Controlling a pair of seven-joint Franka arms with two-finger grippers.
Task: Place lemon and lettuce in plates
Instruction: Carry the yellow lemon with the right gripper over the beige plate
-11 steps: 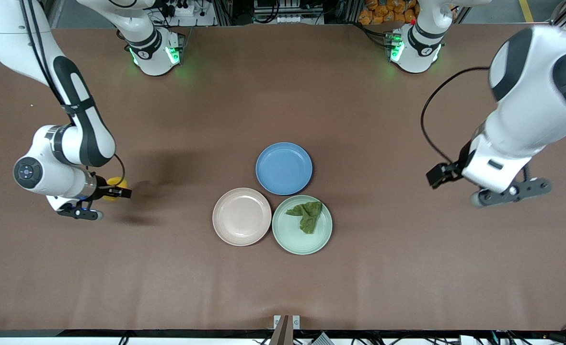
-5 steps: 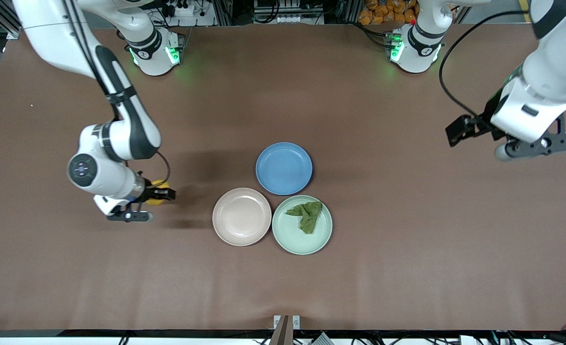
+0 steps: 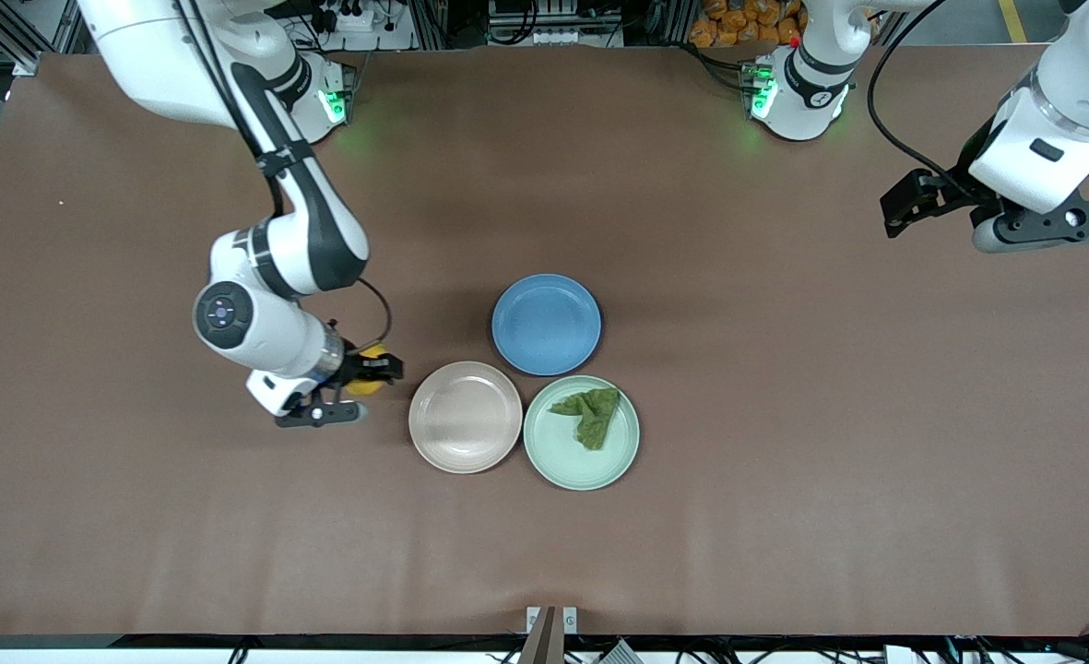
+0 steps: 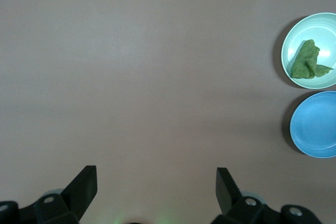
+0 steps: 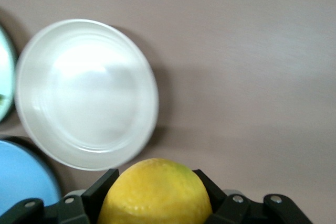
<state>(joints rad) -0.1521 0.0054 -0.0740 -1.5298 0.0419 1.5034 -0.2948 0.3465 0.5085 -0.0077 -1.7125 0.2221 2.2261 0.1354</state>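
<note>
My right gripper (image 3: 373, 371) is shut on the yellow lemon (image 3: 365, 368) and hangs over bare table just beside the beige-pink plate (image 3: 465, 417), toward the right arm's end. In the right wrist view the lemon (image 5: 155, 195) fills the space between the black fingers (image 5: 100, 184), and the beige-pink plate (image 5: 86, 93) has nothing in it. The dark green lettuce (image 3: 590, 415) lies in the mint green plate (image 3: 558, 456). My left gripper (image 3: 908, 205) is open with nothing in it, up over the table's left-arm end. Its wrist view shows the lettuce (image 4: 308, 61) in the mint plate (image 4: 294, 32).
A blue plate (image 3: 546, 324) with nothing in it sits against the other two plates, farther from the front camera. It also shows as the blue plate (image 4: 315, 124) and the blue plate (image 5: 23, 179) in the wrist views. Brown table (image 3: 784, 516) spreads all round.
My right arm has carried the lemon from the right-arm end of the table to beside the beige-pink plate. My left arm has drawn back and up, away from the plates.
</note>
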